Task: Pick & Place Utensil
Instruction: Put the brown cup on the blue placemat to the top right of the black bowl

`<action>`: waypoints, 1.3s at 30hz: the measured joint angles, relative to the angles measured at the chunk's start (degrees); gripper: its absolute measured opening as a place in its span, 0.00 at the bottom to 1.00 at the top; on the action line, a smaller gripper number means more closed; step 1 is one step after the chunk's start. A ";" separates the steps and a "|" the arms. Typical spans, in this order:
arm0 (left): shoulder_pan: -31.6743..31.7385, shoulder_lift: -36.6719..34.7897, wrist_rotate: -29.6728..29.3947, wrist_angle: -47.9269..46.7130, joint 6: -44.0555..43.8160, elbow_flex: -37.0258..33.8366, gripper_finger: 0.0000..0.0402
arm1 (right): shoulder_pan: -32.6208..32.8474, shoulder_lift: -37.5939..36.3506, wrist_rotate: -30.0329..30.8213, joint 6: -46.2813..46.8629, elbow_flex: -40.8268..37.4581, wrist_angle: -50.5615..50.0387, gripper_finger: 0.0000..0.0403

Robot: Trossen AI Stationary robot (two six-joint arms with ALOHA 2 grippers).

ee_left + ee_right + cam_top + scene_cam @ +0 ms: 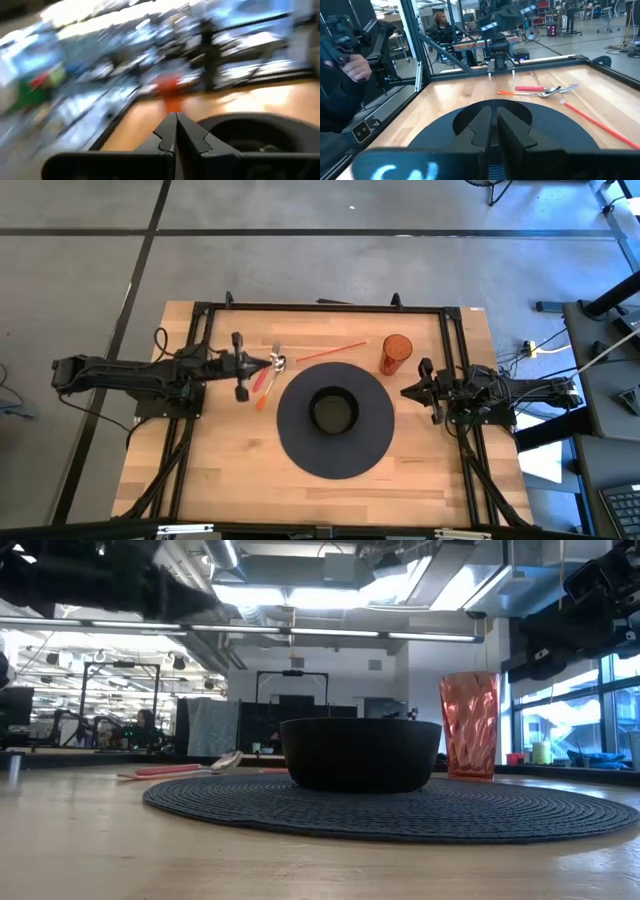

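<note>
Best to bring the left tool [268,364], its fingers pressed together and empty, over the spoon [272,370] and fork [276,354] lying just left of the round dark mat [335,420], then spread it and come down on a single handle, well away from the mat's edge. Beyond these, a black bowl [333,411] at the mat's middle, a long red straw [331,352] slanting toward the orange tumbler [395,354] and possibly in the way, and on the counter [220,470] far side the right tool [408,392] waiting, also pressed together.
</note>
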 joint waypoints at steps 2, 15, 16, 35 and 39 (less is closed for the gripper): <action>0.41 -0.65 6.15 3.67 0.13 0.01 0.01 | 0.00 0.00 0.45 -0.60 0.00 -0.04 0.07; 0.91 -21.94 3.25 -10.99 -0.84 -0.90 0.00 | -0.01 0.00 1.99 -2.76 0.00 -0.26 0.07; 0.66 -23.91 3.50 -10.16 -0.92 -2.14 0.00 | 0.00 0.00 1.99 -2.78 0.00 -0.24 0.07; 2.71 -34.64 -4.00 -11.41 -3.81 -10.92 0.00 | -0.02 -0.02 3.45 -4.28 0.00 -0.13 0.07; 2.73 -34.61 -8.64 -15.03 -6.29 -10.92 0.00 | -0.01 -0.02 3.45 -5.39 0.00 -0.11 0.07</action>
